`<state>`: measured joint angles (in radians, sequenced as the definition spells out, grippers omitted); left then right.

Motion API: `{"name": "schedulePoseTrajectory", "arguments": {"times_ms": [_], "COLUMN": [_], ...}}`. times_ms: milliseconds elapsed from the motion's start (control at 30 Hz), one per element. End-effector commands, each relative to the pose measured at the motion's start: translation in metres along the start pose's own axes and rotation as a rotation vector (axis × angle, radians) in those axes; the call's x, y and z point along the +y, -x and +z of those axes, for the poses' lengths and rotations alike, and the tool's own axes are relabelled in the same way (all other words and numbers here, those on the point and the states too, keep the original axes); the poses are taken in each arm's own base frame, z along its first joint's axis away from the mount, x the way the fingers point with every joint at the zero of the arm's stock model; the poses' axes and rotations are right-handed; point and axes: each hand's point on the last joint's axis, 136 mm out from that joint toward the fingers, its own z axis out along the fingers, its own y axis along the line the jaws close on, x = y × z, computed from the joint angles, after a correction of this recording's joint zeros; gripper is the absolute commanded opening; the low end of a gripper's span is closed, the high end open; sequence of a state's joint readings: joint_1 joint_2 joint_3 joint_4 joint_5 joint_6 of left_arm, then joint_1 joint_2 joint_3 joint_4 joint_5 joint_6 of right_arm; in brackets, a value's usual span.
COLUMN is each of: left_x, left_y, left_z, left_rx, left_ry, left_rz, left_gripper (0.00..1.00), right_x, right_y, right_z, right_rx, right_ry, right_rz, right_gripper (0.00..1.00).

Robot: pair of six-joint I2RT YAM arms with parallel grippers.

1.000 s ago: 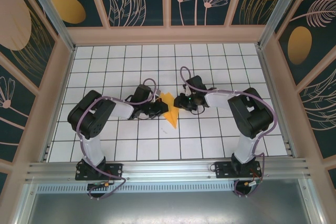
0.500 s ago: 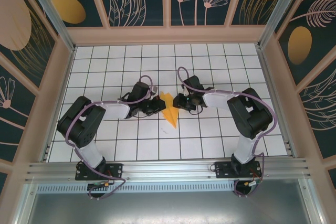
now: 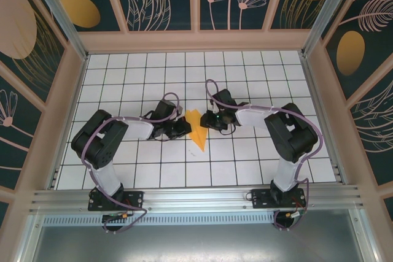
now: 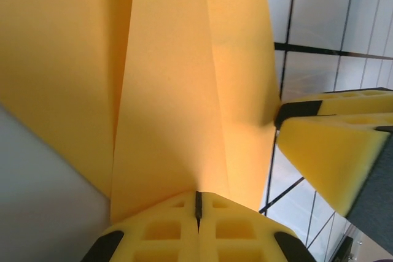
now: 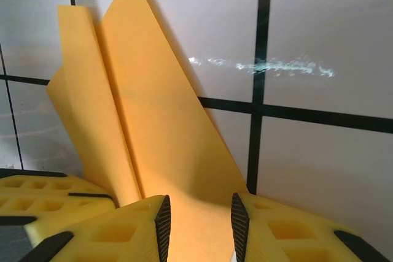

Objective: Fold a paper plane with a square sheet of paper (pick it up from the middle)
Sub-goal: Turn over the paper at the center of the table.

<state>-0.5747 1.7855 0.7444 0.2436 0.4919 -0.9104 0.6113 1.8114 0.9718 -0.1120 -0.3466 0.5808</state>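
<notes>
The square sheet of paper is folded into a narrow orange-yellow paper plane (image 3: 197, 128), lying mid-table with its pointed tip toward the arms. My left gripper (image 3: 183, 128) is at its left edge, shut on it. In the left wrist view the jaws (image 4: 198, 204) meet on a fold of the paper plane (image 4: 172, 90). My right gripper (image 3: 207, 120) is at the plane's right side and open. In the right wrist view its fingers (image 5: 199, 225) straddle a flap of the paper plane (image 5: 147, 121) without pinching it. The left gripper's fingers (image 5: 37, 200) show at the lower left.
The white grid-tiled table (image 3: 258, 78) is walled by a pale wooden frame (image 3: 196, 42) at the back and sides. An aluminium rail (image 3: 196, 197) carries both arm bases at the near edge. Both arms reach inward, their forearms and cables flanking the paper.
The left arm's elbow has swung outward to the left while its gripper stayed shut on the paper. The right gripper shifted slightly left and back. The paper has hardly moved.
</notes>
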Motion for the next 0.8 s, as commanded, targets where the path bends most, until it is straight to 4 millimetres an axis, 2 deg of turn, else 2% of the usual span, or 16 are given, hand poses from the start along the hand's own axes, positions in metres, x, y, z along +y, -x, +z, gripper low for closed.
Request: {"name": "schedulePoseTrajectory", "arguments": {"times_ms": [0,167,333,433,600,767], "left_x": [0.009,0.012,0.015,0.018,0.022,0.023], "left_y": [-0.008,-0.015,-0.018,-0.020,-0.024,-0.024], "left_z": [0.003,0.004,0.002,0.003,0.004,0.005], "left_rx": [0.015,0.022,0.021,0.028,0.041,0.044], "left_ry": [0.006,-0.021,-0.016,-0.010,-0.003,-0.005], "left_rz": [0.000,-0.018,-0.018,-0.011,-0.007,-0.008], "left_gripper": [0.00,0.00,0.00,0.00,0.00,0.00], "right_x": [0.007,0.022,0.000,-0.010,-0.007,0.001], "right_y": [-0.010,-0.010,0.005,0.014,0.015,0.003], "right_z": [0.001,-0.005,-0.020,-0.023,-0.005,0.008], "right_rx": [0.035,0.040,-0.062,-0.098,-0.049,0.012], "right_ry": [0.029,0.082,-0.059,-0.135,-0.100,-0.055], "right_rz": [-0.001,-0.012,0.000,-0.018,-0.031,-0.042], "right_gripper": [0.35,0.35,0.37,0.38,0.38,0.38]}}
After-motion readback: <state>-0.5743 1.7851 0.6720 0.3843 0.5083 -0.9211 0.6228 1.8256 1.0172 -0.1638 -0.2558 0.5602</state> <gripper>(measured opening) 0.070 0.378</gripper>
